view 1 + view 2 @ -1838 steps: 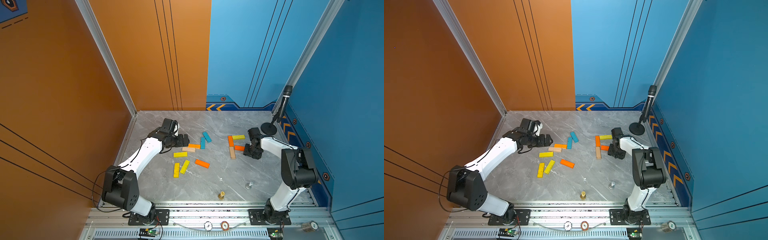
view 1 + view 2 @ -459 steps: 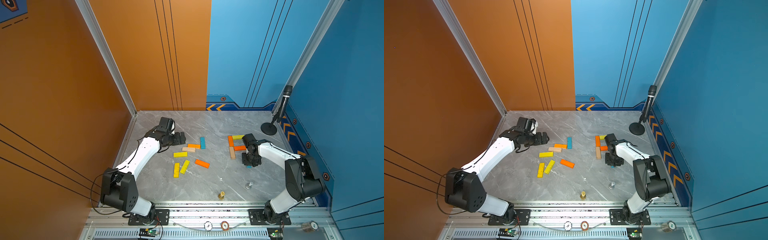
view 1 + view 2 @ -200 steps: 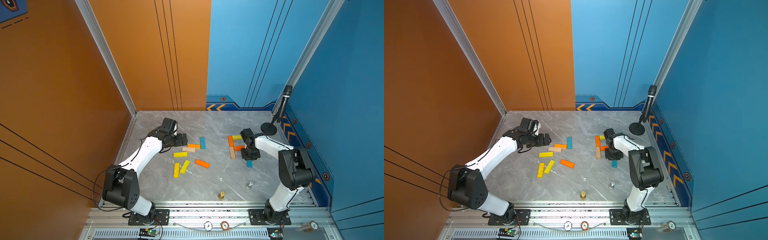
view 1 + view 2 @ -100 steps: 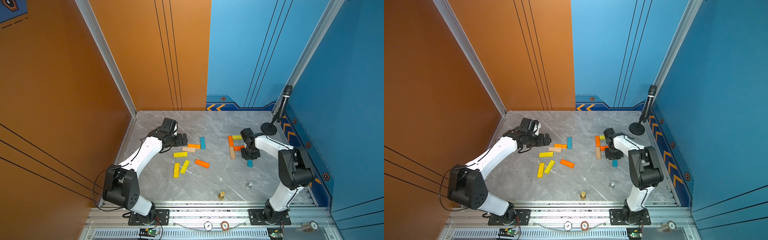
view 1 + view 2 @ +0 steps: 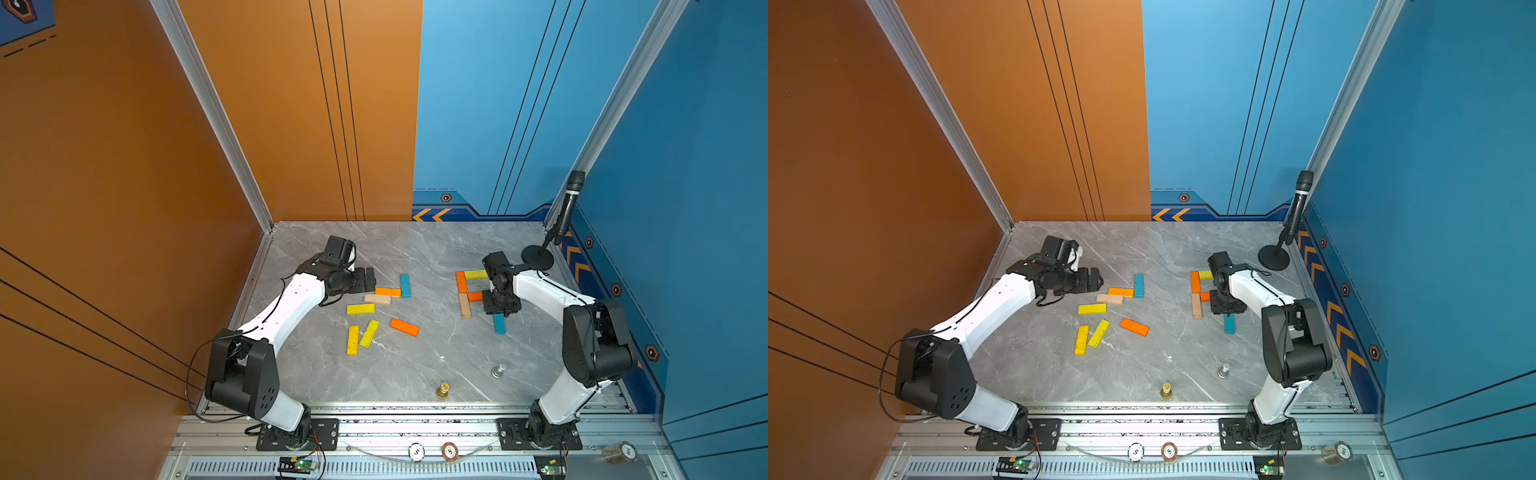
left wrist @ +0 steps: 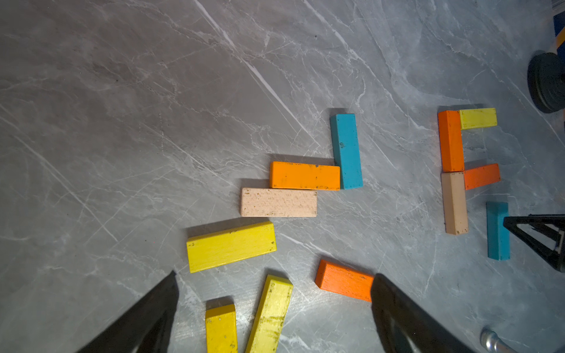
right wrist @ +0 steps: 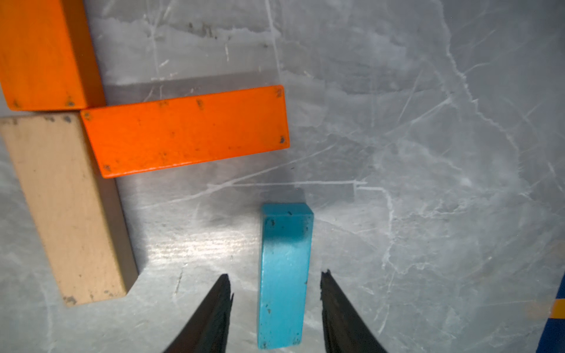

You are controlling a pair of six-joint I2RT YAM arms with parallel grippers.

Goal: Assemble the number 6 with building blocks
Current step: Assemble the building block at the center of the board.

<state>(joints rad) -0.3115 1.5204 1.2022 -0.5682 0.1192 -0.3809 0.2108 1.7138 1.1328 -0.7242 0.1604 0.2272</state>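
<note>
Spread narrowly, the right pincer (image 7: pixel 276 275) points down over a teal-blue flat wooden plank (image 7: pixel 286 238). One black fingertip stands on each side, and a strip of grey marble tabletop (image 7: pixel 428 152) shows between finger and wood both ways, so it pinches nothing. That plank lies flat just short of the free end of a short orange wooden crossbar plank (image 7: pixel 186 131), without touching it. The crossbar butts against a plain tan wooden plank (image 7: pixel 67 207) and a long orange wooden plank (image 7: pixel 39 55), both cut off by the edge of the right wrist view. With a yellow wooden plank (image 6: pixel 478 118) at the far end, they make the unfinished number 6 (image 6: pixel 452 171). In both top views this pincer hides the teal plank's far end and the crossbar's free end, and the wrist covers part of the yellow plank.

The left pincer (image 6: pixel 273 278) is spread wide, holds nothing and hangs above the loose blocks. These are a second teal plank (image 6: pixel 346 151), an orange plank (image 6: pixel 304 175) touching it, a tan plank (image 6: pixel 278 202) and a yellow plank (image 6: pixel 231 247). Two more yellow planks (image 6: pixel 270 311) run off the left wrist view's edge, and a slanted orange plank (image 6: pixel 344 284) has one end behind a black finger. A small silver piece (image 5: pixel 498 370) and a small gold piece (image 5: pixel 443 390) stand apart near the front rail, too small to make out.
</note>
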